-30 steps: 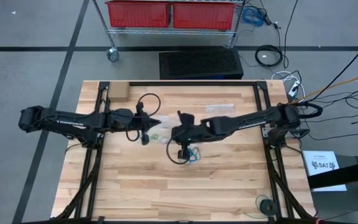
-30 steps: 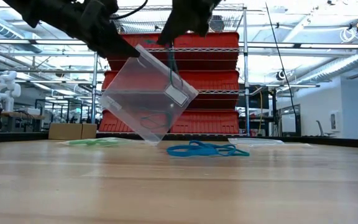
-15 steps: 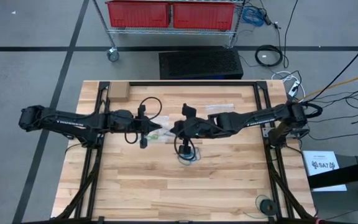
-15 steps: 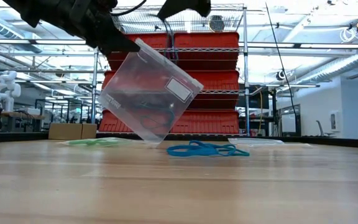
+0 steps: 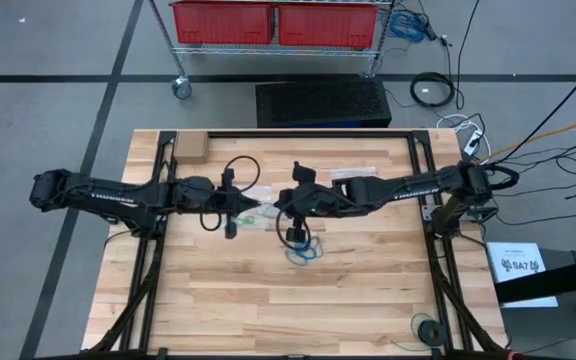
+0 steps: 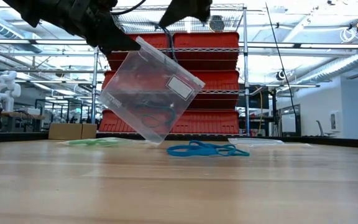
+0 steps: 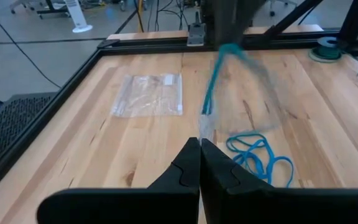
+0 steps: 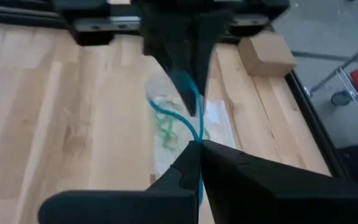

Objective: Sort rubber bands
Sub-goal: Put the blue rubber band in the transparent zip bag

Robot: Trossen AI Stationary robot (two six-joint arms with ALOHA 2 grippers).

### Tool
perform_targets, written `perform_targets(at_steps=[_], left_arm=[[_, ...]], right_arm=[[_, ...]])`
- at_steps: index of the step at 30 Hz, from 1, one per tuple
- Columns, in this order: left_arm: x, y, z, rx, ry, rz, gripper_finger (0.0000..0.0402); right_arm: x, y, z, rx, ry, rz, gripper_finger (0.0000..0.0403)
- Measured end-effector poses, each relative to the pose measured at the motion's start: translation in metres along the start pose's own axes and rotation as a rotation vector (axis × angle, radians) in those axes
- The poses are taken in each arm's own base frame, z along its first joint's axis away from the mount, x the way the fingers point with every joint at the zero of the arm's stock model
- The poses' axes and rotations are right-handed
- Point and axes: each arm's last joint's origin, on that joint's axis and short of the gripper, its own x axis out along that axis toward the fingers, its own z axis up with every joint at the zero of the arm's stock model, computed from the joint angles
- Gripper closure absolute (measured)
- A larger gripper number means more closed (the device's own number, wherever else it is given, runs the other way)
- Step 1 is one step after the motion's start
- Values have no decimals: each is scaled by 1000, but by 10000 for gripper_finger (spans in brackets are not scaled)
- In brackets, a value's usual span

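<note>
Held up above the wooden table [image 5: 218, 290] by the left gripper [image 6: 126, 45], pinched tight: a clear plastic bag [image 6: 148, 93]. Dangled over its mouth from the clenched right gripper [image 6: 176, 22]: a thin teal rubber band [image 8: 188, 118], ready for dropping in. Left under the bag: a blue band pile [image 6: 205, 150].

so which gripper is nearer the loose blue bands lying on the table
Right. The right gripper, shut on a teal band, hangs high above and beside the blue bands. The left gripper, shut on the clear bag's edge, sits farther off to the left.
</note>
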Motion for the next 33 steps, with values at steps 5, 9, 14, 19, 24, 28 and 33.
perform_targets(at_steps=[5,9,14,19,24,28,33], left_arm=[[0,0,1,0,-6,-12,402],[0,0,1,-1,-10,-11,402],[0,-2,2,0,-24,-16,402],[0,-6,3,7,-33,-35,402],[-1,-7,4,9,-34,-41,402],[-1,-7,4,9,-37,-41,402],[-1,-7,4,8,-41,-39,402]], right_arm=[[5,-5,-6,30,53,-11,403],[12,-5,-11,47,94,13,403],[24,-1,-18,56,132,32,402],[37,-6,-23,88,162,31,402],[41,-12,-23,129,161,42,403],[41,-13,-23,139,158,49,389],[40,-8,-21,138,143,108,326]])
